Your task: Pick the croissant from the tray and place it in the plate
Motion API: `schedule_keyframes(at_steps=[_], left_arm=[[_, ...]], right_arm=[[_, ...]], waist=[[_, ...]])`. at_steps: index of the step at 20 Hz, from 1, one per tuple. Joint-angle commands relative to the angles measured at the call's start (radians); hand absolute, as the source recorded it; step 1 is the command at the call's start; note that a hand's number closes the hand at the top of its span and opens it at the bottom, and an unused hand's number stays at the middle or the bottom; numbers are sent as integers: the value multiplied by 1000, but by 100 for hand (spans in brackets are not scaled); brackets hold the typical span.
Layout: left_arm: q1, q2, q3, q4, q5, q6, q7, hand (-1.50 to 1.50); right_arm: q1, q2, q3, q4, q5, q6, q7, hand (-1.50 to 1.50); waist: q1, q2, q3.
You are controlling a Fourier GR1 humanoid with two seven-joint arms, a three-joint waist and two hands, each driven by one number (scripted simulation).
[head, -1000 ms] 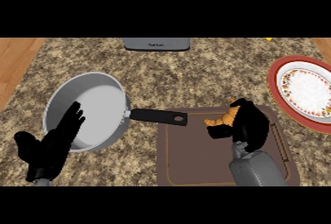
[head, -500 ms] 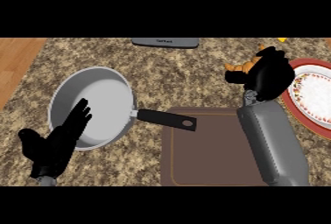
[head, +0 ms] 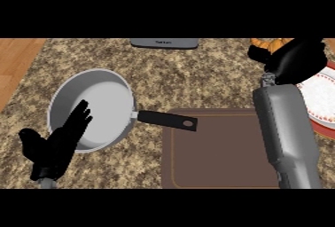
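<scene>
My right hand (head: 296,58) is at the far right of the counter, curled round the golden-brown croissant (head: 270,43), whose ends stick out above the fingers. It hangs beside the left rim of the red-rimmed white plate (head: 321,95), part of which my forearm covers. The brown tray (head: 219,153) lies bare near the front, under my right forearm. At the lower left my left hand (head: 57,144) rests open with fingers up, over the near rim of the pan.
A grey frying pan (head: 98,106) sits on the left, its black handle (head: 167,120) reaching onto the tray's far left corner. A grey appliance (head: 163,43) stands at the back edge. Wooden flooring shows past the counter's left edge.
My right hand has carried the croissant from above the tray further back and to the right, up beside the plate. The left hand and the pan have stayed put.
</scene>
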Motion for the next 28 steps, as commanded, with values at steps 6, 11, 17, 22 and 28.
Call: schedule_keyframes(at_steps=[6, 11, 17, 22, 28], left_arm=[[16, -73, -44, 121, -10, 0, -16, 0], [43, -70, -25, 82, -8, -3, -18, 0], [-42, -97, -24, 165, -23, -9, -8, 0], [-7, -122, -30, 177, -52, 4, -43, 0], [18, -100, 2, 132, -13, -41, -25, 0]], right_arm=[[12, 14, -195, 103, 166, -346, 154, 150], [74, -98, -343, 142, 161, -472, 58, 150], [91, -117, -440, 272, 132, -622, -3, 150], [88, -231, -492, 397, 27, -686, -90, 150], [58, -304, -581, 587, -143, -517, -124, -150]], waist=[[-32, 5, -18], [-45, -8, -15], [-56, -3, -15], [-52, -7, -14], [-41, -8, -13]])
